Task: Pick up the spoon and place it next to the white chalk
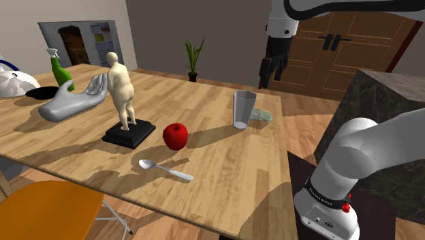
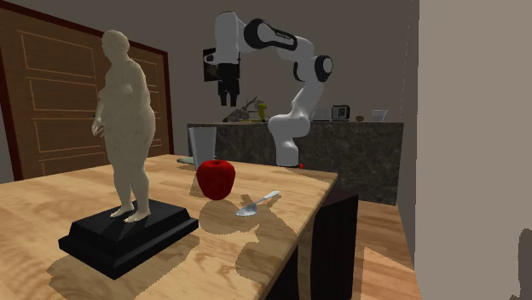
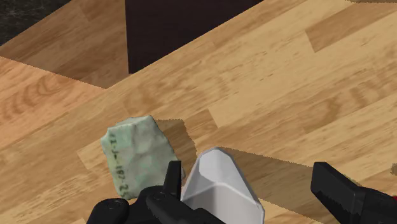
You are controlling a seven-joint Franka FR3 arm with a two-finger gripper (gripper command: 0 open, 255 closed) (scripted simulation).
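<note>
Found small silver metal spoon [image 1: 165, 170] lying flat near lower edge of light wooden counter [image 1: 218, 163] in shoulder view, just beside shiny red apple [image 1: 175, 136]. Logged black two-finger claw [image 1: 271, 69] high above, fingers spread, holding nothing, over grey tapered tumbler [image 1: 244, 109] and pale green-white chalk lump [image 1: 263, 115]. Risks: could clip tumbler or apple descending; could skid thin spoon off edge.

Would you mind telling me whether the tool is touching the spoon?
Apart. The shoulder view shows the tool hanging well above the glass, while the spoon lies on the table near the apple.
</note>
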